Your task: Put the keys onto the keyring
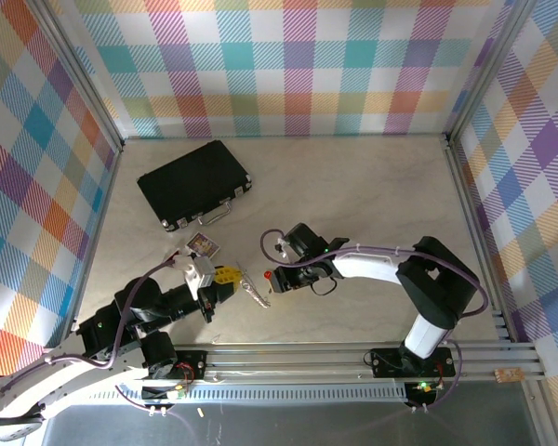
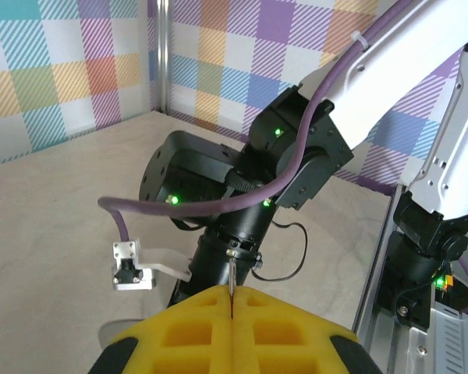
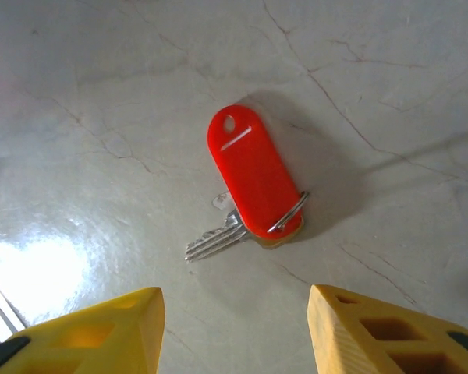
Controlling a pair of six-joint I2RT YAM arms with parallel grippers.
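The task is at an early stage, by my reading: the keys are not on the keyring (image 1: 254, 292), and the two are apart. The keys lie flat on the pale worktop (image 1: 353, 195), under a red plastic tag with a short silver blade poking out beneath it and a small wire loop at the tag's lower end. In the top view they are a red speck right under the right arm's wrist. The right gripper (image 3: 234, 300) hangs above it with its yellow fingers (image 3: 86, 331) spread to either side of the keys and touching nothing, so the keys are not yet picked up. The left gripper (image 2: 231, 294) has its yellow fingers pressed together on the keyring. From the left wrist only a thin metal edge stands up out of the seam between them, while from above the silvery, jagged strip sticks out of the fingers toward the right arm, just beside the keys. What looks done is the hold on the keyring. What is left is gripping the keys, bringing them to the ring and threading them on. By count there are two keys, one keyring, one black case (image 1: 193, 183) with a metal handle lying well apart at the far left, one small printed card (image 1: 203, 245) near the left arm, and two arms.
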